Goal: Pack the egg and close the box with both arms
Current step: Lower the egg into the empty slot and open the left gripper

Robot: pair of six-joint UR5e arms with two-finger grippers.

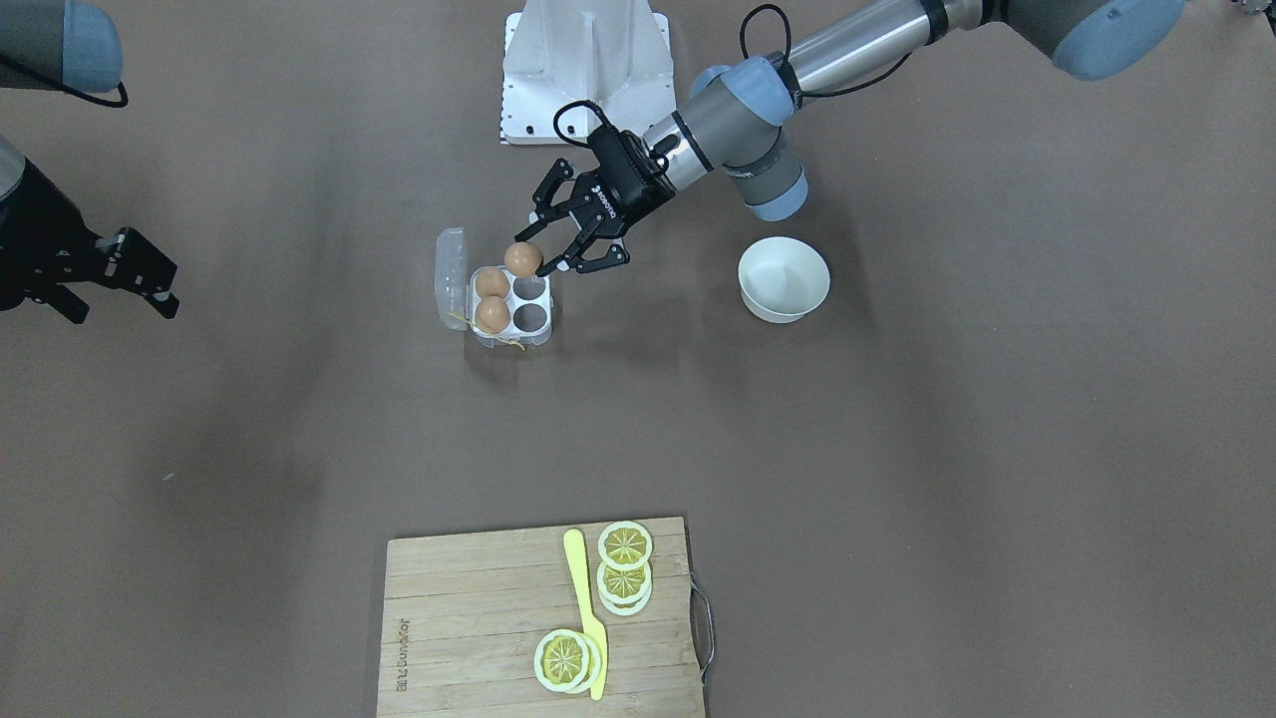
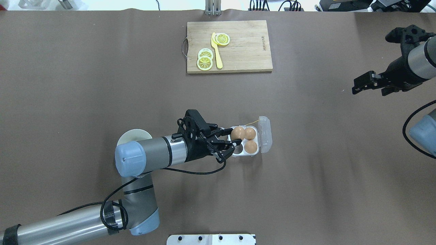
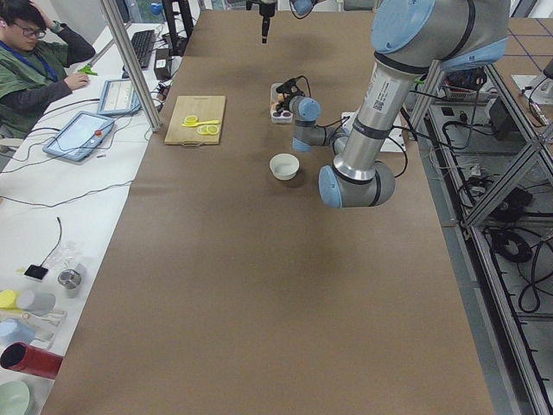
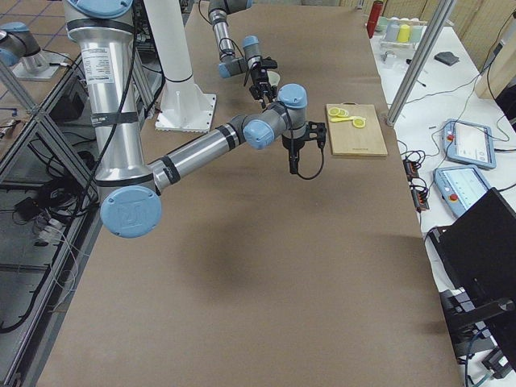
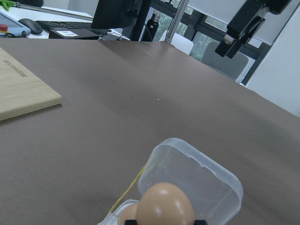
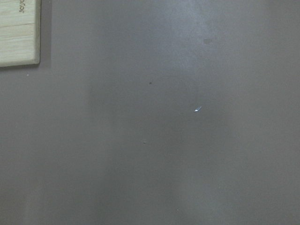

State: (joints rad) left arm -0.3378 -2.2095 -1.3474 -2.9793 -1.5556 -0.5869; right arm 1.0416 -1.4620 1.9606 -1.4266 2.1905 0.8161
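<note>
Packing looks a little over halfway done. Two smooth light-brown eggs already sit in the right-hand pair of cells of the small square clear-plastic egg box, the pair beside its hinged clear lid, which lies thrown open to the right. The two left-hand cells are empty. A third light-brown oval egg is pinched in the black two-finger pincer of the silver-grey left arm, with one finger on either side of it. By my reading, what remains is to lower and release this egg and then swing the lid shut with both arms.

The held egg hangs clear above the box, over the empty left-hand column. The pincer reaches in from the box's left, its fingertips just above the rim.

The right arm's black pincer hovers far off to the right over the bare brown desk, well apart from the box. It is wide open
</note>
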